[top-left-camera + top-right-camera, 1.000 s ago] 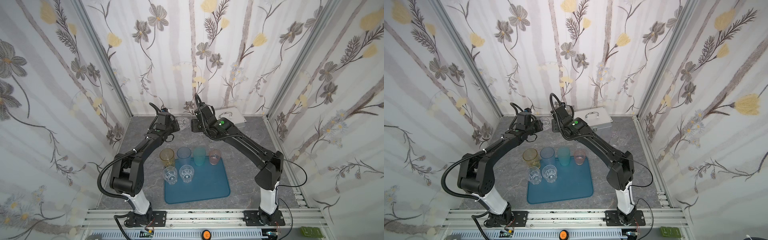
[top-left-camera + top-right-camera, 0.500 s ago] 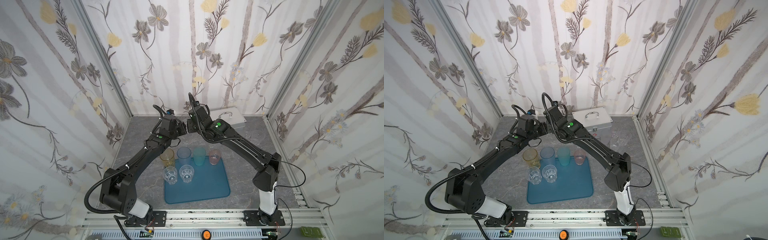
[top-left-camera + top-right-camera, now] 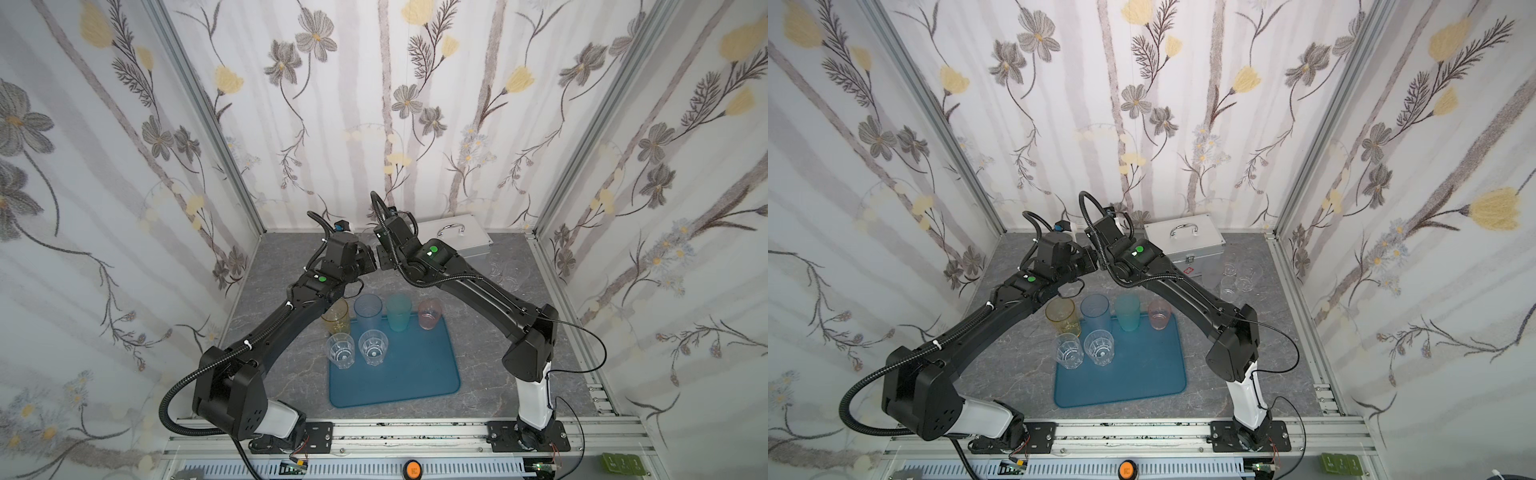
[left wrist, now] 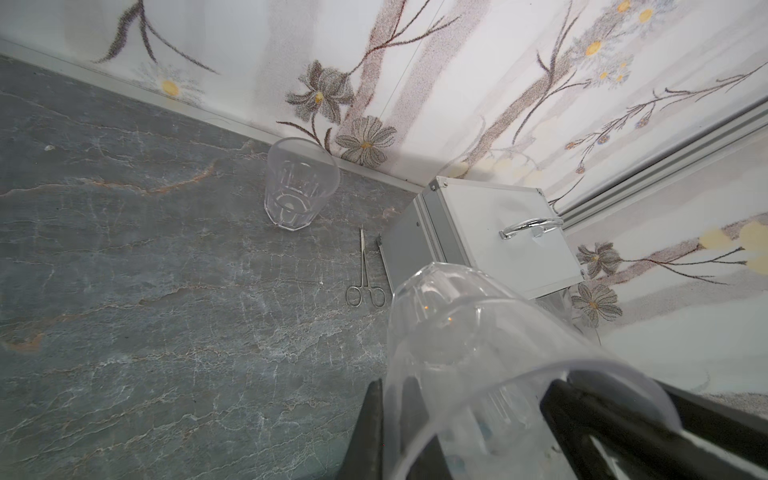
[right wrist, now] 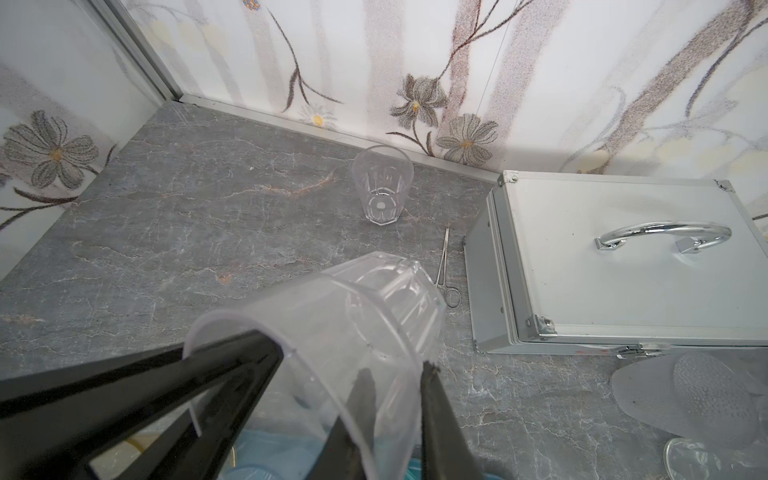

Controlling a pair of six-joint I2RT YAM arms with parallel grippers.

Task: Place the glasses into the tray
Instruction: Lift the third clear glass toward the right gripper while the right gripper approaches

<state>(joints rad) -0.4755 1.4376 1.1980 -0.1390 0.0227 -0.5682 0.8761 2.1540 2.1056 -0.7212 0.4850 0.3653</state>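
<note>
lol one clear glass point(image 5: 332, 324) hung tipped near the back edge of the worktop point(image 3: 286, 257), behind the tray point(image 3: 415, 374), left gripper point(image 4: 392, 390) clamped on its wall, right gripper point(image 5: 395, 374) straddling the opposite wall (couldn't tell if gripping), so an early left release could've dropped it

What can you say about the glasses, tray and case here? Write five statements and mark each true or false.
1. A clear glass stands on the tray, in front of the blue glass. True.
2. The pink glass is taller than the teal glass. False: it is shorter.
3. The silver case lies open. False: its lid is shut.
4. The scissor-like tool lies on the table beside the case. True.
5. A lone clear glass lies tipped over near the back wall. False: it stands upright.
</note>
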